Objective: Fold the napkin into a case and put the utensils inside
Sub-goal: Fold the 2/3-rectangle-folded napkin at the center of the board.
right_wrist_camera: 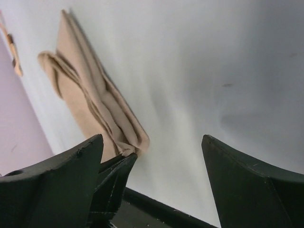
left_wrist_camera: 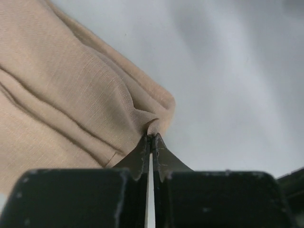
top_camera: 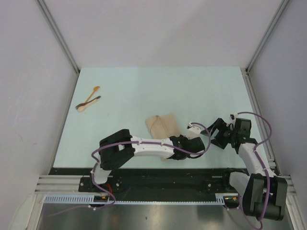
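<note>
The napkin [top_camera: 162, 124] lies on the light desk [top_camera: 144, 72], a little to the near side of the middle. It is folded into several layers, and soft ridges run along its length in the left wrist view. In the top view it looks like a short, slightly crooked rectangle.

The left gripper [left_wrist_camera: 151, 142] is closed on the napkin. Its two fingers meet on a small pinch of cloth at the corner that sits at about 4 o'clock of the napkin in the top view. The cloth rises a little into the pinch and the rest lies flat on the desk. The left arm reaches across from its base towards this corner.

The right gripper [right_wrist_camera: 151, 137] is open wide and holds nothing. It stands at about 3 o'clock from the napkin, near it but not touching, and its fingers point towards the gripped corner.

The utensils lie well apart from the napkin, at about 10 o'clock from it, close to the left edge of the desk. The light wooden spoon [top_camera: 96, 89] and the darker piece [top_camera: 93, 99] cross each other there.
</note>
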You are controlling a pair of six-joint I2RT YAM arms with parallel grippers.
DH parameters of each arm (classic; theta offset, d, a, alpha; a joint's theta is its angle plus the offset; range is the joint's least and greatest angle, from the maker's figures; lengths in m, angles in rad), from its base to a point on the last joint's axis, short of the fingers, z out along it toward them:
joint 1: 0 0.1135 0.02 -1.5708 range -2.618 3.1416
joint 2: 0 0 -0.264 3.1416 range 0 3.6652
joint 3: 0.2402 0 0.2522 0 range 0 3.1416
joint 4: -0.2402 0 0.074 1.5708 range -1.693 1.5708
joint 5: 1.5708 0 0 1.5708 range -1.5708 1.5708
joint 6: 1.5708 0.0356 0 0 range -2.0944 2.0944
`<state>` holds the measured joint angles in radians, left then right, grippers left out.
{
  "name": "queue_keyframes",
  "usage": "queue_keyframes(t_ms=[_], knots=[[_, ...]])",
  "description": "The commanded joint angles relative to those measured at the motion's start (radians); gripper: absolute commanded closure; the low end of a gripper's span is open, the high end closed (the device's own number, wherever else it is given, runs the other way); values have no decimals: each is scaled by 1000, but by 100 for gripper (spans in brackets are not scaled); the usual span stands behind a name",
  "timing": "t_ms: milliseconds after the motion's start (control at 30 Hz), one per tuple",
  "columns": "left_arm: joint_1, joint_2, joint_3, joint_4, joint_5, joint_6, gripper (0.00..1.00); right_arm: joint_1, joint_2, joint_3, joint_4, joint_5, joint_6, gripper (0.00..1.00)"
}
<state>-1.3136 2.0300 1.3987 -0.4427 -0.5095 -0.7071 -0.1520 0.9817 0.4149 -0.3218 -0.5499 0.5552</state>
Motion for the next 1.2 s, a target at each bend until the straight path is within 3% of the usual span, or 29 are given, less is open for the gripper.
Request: queue_keyframes(t_ms=[0, 133, 233, 333, 367, 433, 467, 700, 933, 1167], knots=[[8, -157, -66, 62, 22, -6, 100, 9, 20, -2, 167, -180, -34, 10], [19, -209, -115, 78, 45, -14, 100, 126, 93, 47, 178, -151, -43, 9], [24, -191, -115, 85, 57, 3, 100, 131, 92, 45, 188, -119, -21, 8], [20, -163, -83, 78, 74, 1, 82, 127, 81, 53, 164, -64, -14, 8], [20, -150, -79, 90, 83, -6, 67, 123, 78, 59, 139, -52, -17, 8], [20, -134, -55, 85, 78, -15, 54, 109, 77, 70, 97, -25, -31, 8], [20, -114, -41, 64, 65, -29, 52, 91, 74, 70, 87, -28, -43, 8], [17, -21, 71, -37, 5, -63, 46, 45, 54, 58, 64, -58, -66, 8], [11, 104, 235, -244, -55, -166, 45, 42, 49, 55, 59, -59, -66, 8], [11, 154, 263, -257, -73, -180, 48, 37, 46, 35, 64, -53, -57, 9]])
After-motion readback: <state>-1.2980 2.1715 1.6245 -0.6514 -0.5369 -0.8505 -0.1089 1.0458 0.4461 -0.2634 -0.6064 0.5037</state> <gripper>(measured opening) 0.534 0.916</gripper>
